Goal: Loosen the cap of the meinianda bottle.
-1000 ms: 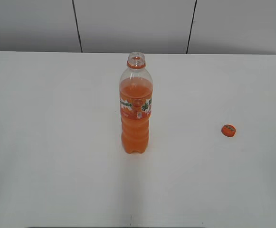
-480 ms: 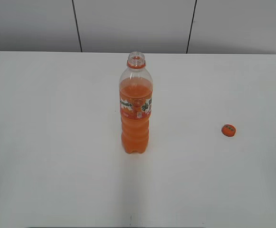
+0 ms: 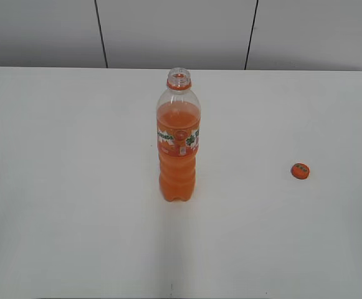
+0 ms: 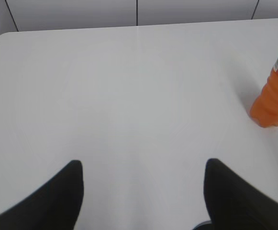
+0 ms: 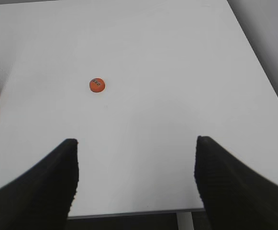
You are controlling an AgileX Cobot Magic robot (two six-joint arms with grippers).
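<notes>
The meinianda bottle [image 3: 178, 143] stands upright mid-table, its mouth bare above an orange neck ring. Its ribbed lower body [image 4: 274, 98] shows at the right edge of the left wrist view. The orange cap [image 3: 300, 170] lies flat on the table to the bottle's right, dark mark up, and appears small in the right wrist view [image 5: 97, 85]. My left gripper [image 4: 143, 167] hangs open over bare table, well left of the bottle. My right gripper [image 5: 136, 143] is open near the table's front edge, with the cap well ahead of it. Neither gripper shows in the exterior view.
The white table [image 3: 75, 187] runs back to a grey panelled wall [image 3: 168, 31]. The table's front edge [image 5: 134, 212] and right edge [image 5: 263, 72] show in the right wrist view, with floor beyond.
</notes>
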